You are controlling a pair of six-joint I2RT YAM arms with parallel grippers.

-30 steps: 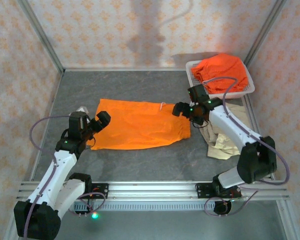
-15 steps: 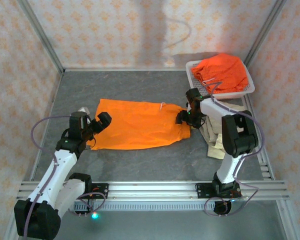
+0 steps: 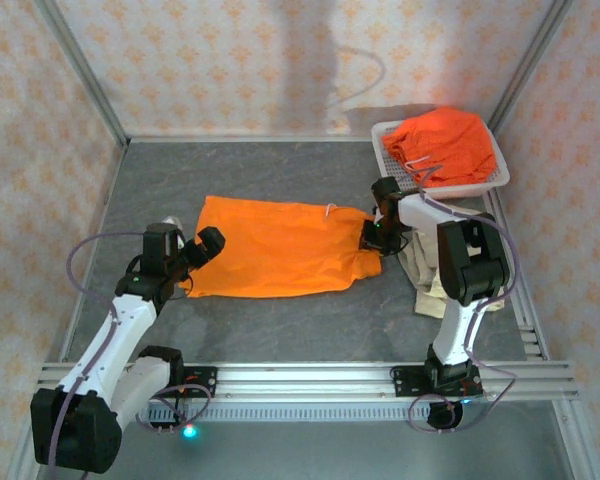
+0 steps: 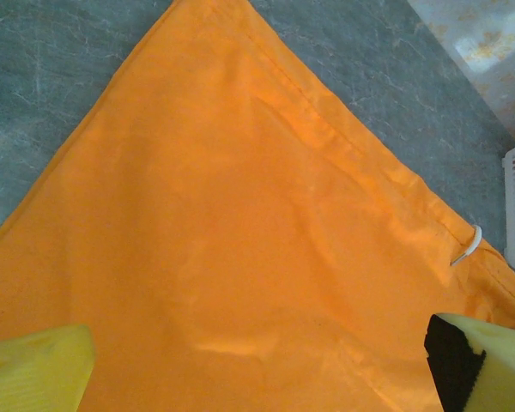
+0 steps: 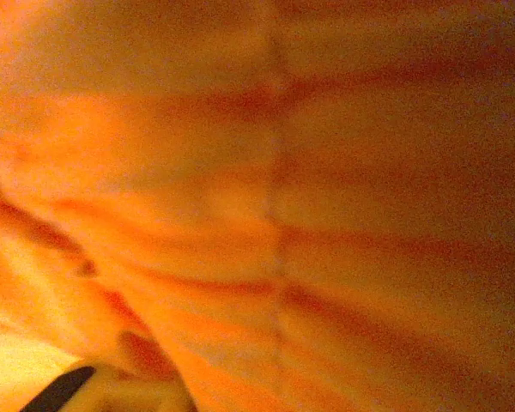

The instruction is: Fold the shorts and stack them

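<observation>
Worktop (image 3: 280, 330) carried orange shorts (image 3: 280, 248) spread flat, ready for folding; beige pair (image 3: 450, 285) lay crumpled right; second orange pair (image 3: 445, 140) sat in basket (image 3: 495, 180); left claw (image 3: 205, 243) gaped over left edge; right claw (image 3: 372, 238) at right hem, grip indiscernible.

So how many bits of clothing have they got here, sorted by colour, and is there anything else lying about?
Orange shorts: 2, one spread flat, the other heaped up
Beige shorts: 1, crumpled beside the right arm
White basket: 1, holding the heaped orange pair
Total: 4
</observation>
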